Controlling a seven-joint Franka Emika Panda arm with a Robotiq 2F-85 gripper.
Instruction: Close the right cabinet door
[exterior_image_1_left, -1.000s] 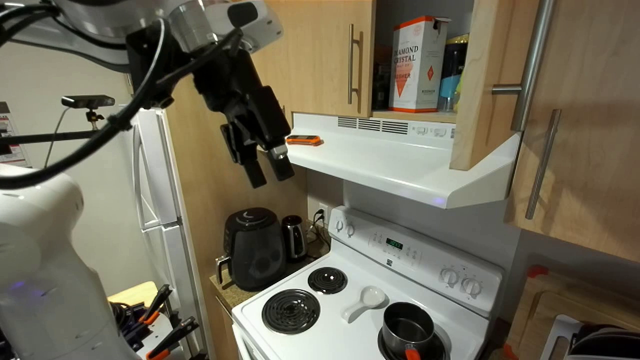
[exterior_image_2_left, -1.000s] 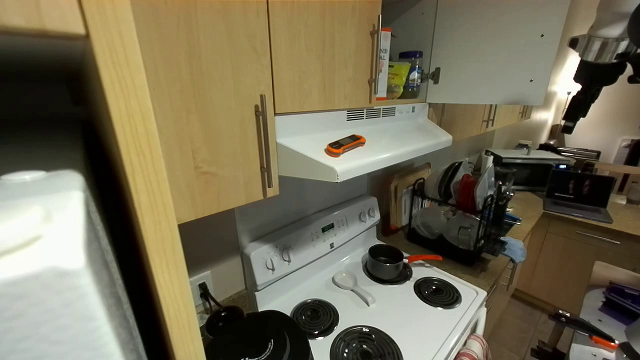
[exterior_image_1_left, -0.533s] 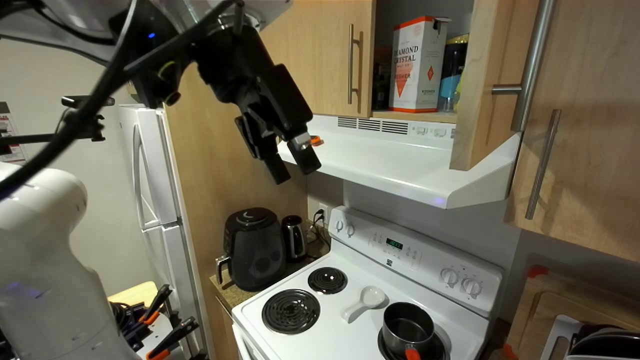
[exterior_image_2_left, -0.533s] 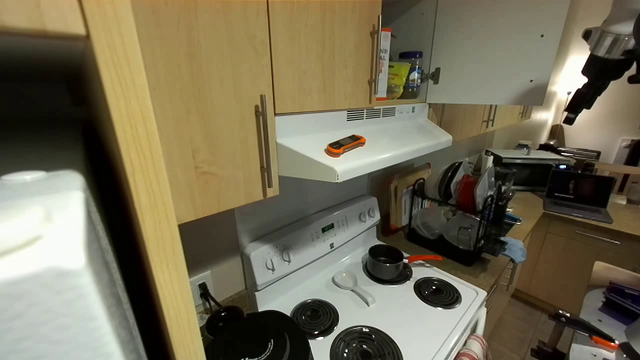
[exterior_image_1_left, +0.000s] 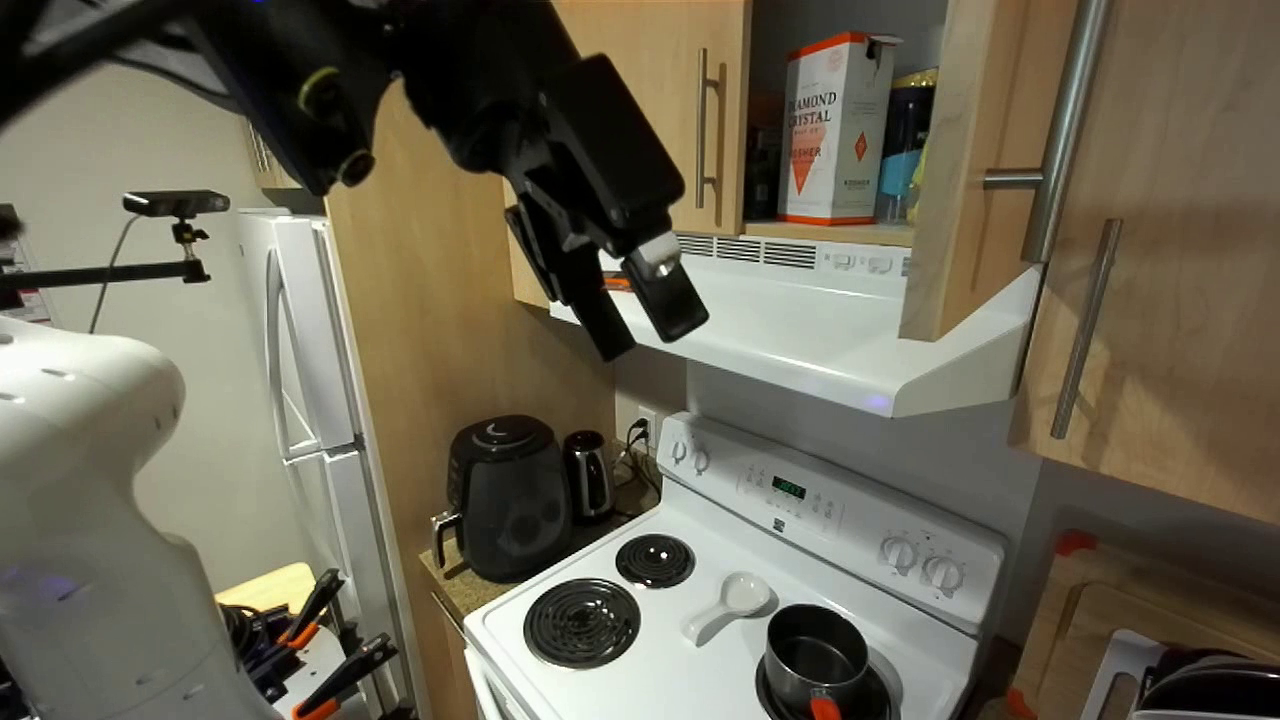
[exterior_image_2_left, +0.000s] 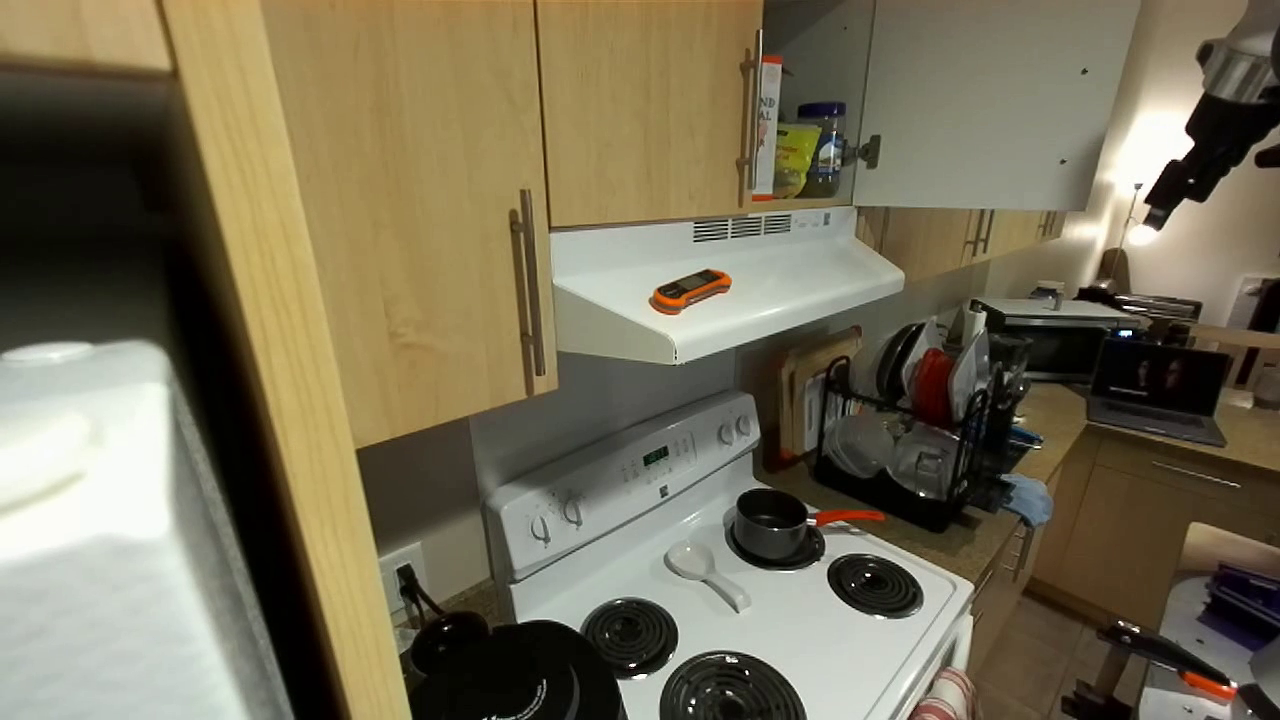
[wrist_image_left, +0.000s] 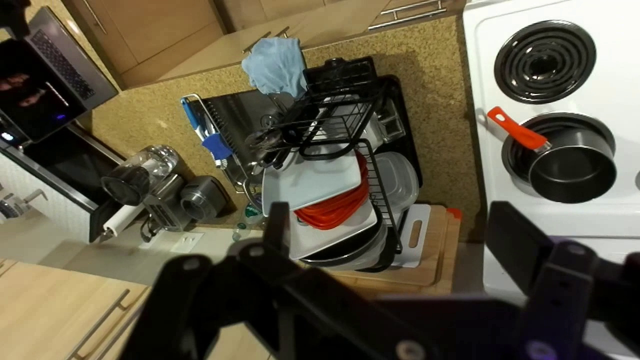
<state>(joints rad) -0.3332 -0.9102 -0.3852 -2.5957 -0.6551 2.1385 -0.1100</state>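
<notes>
The right cabinet door (exterior_image_2_left: 990, 100) is standing swung outward, exposing a white-and-red box (exterior_image_1_left: 835, 130) above the range hood (exterior_image_1_left: 790, 315). The claw (wrist_image_left: 389, 215) is hovering apart from the door, fingers standing wide.

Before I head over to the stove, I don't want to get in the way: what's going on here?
A robot arm is here to close the right cabinet door, which stands open, with a white-and-orange box showing inside. Nothing has hold of the door: the gripper hangs in the air apart from it, open and holding nothing. Below, a pot sits on the stove.
</notes>
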